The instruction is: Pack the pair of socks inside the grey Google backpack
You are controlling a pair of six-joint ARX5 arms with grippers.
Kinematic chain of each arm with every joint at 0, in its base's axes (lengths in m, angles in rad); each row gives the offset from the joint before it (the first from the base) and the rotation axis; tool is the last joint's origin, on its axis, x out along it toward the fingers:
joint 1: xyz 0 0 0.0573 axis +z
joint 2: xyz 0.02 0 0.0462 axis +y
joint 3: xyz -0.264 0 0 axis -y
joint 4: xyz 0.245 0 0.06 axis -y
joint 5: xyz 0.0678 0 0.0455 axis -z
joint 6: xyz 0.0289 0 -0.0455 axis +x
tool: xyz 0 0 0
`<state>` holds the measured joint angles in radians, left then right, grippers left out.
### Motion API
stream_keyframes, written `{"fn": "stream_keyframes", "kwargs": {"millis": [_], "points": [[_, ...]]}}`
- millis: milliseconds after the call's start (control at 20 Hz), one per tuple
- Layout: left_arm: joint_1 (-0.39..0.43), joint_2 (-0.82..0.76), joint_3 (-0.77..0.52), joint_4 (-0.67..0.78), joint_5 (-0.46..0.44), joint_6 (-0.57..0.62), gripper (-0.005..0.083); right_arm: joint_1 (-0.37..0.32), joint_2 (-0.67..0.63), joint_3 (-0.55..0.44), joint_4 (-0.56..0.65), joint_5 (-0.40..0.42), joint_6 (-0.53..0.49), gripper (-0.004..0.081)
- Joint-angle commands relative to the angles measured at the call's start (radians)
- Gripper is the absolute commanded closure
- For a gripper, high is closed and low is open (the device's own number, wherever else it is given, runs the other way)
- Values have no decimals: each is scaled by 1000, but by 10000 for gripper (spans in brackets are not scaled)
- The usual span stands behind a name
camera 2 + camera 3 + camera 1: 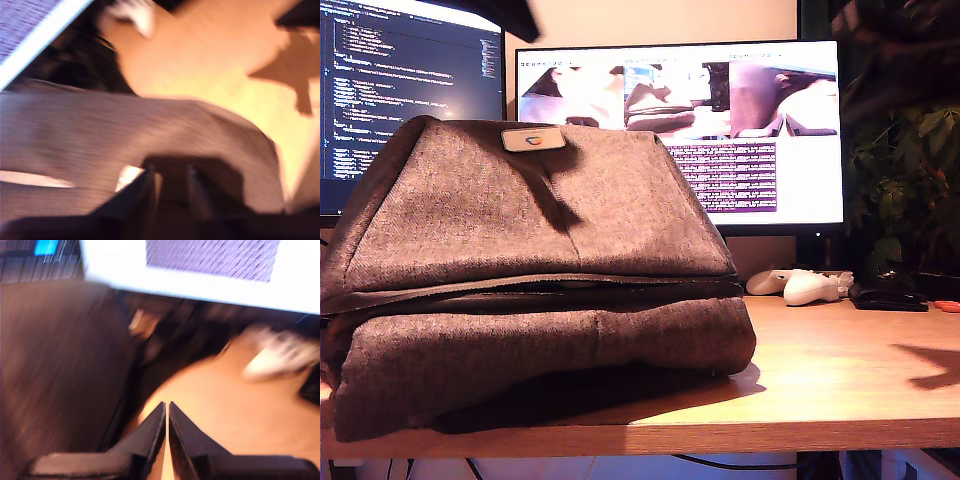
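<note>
- Backpack (520,290), grey-brown woven fabric, fills the exterior view's left and centre, lying on the wooden desk (840,370) with its white logo patch (533,139) near the top and a dark zipper line across the middle.
- Socks cannot be made out in any view.
- The first gripper (170,172) hangs above the backpack fabric (150,135), its two fingers a narrow gap apart with nothing between them; the picture is blurred.
- The second gripper (166,415) is over the desk just beside the backpack's edge (55,375), its fingers pressed together, empty.
- White controllers (800,285) lie on the desk at the exterior view's right, near a dark flat object (888,297).
- Two lit monitors (740,130) stand behind, with a leafy plant (905,170) at the exterior view's right edge.
</note>
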<state>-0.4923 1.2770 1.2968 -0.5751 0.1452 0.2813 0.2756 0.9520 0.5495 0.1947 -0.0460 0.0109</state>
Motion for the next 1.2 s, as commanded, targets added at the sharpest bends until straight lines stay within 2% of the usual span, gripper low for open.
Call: {"fn": "stream_keyframes", "kwargs": {"millis": [0, 150, 300, 500, 650, 900, 1150], "points": [[37, -38, -50, 43, 13, -14, 797, -36, -5, -8, -5, -15, 15, 783], [94, -119, -137, 97, 30, -33, 797, -83, -23, -8, -21, -50, 15, 783], [140, -240, -263, 200, 29, -60, 797, -89, -59, -8, -34, -53, 4, 783], [147, -425, -454, 323, 0, -131, 797, -88, -116, -8, -111, -58, -12, 783], [144, -549, -544, 328, -27, -158, 797, -88, -171, -8, -137, -58, -13, 783], [143, -701, -568, 283, -30, -170, 797, -87, -275, -7, -216, -56, -11, 783], [143, -769, -568, 181, -30, -180, 797, -88, -282, -7, -281, -49, -11, 783]]}}
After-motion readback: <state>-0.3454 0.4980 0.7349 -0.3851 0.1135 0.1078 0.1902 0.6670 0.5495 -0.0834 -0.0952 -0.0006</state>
